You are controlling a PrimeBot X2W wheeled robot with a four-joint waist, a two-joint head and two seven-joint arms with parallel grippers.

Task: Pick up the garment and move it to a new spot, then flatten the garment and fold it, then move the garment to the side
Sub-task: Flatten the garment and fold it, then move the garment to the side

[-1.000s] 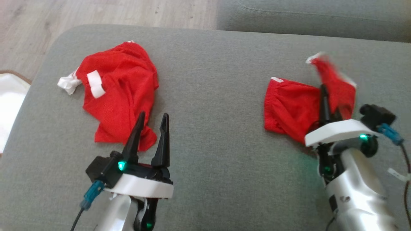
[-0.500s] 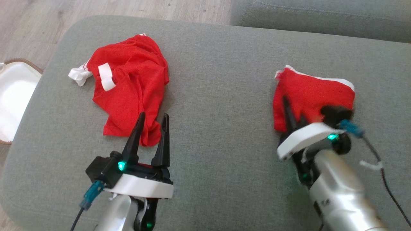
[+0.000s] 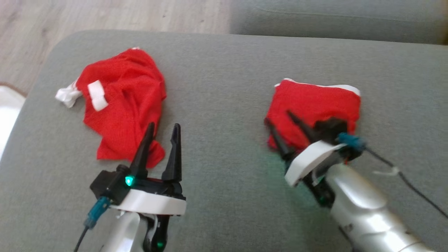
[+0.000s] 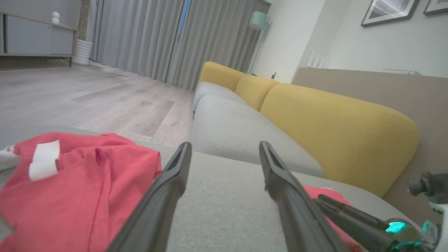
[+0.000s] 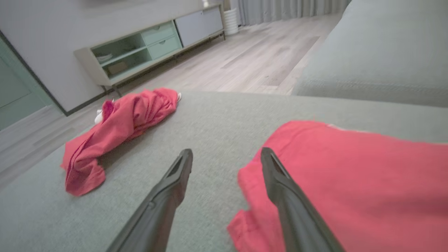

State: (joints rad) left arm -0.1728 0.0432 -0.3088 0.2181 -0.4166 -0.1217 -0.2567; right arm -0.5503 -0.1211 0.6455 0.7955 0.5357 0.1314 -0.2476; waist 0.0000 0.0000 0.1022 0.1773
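Far left on the grey cushion: crumpled red garment, an unfolded heap. Long axis from the near end by the left arm out toward the far-left corner, white trim at the far end.

Next, left gripper: jaws parted, nothing between them but bare cushion in the left wrist view. Heap off to the left of the jaws, near hem just beside the left fingertip. Reads as parked, not engaged.

Well apart to the right, right gripper: jaws likewise spread and empty, aimed at the near-left corner of the folded red garment.

Key relation, from the right wrist view – folded garment's left edge inside the gap, one finger over bare cushion, the other finger over red cloth. Contact of tips with fabric: can't tell.

Folded piece compact, wider across than deep, white-trimmed edge on the far side. Judging the fold as done, so shift-to-side looks like the step in hand. Right arm clearly nearer.

Need to drop and close on that left edge through all layers – otherwise top layer only, with risk of unfolding on the drag.
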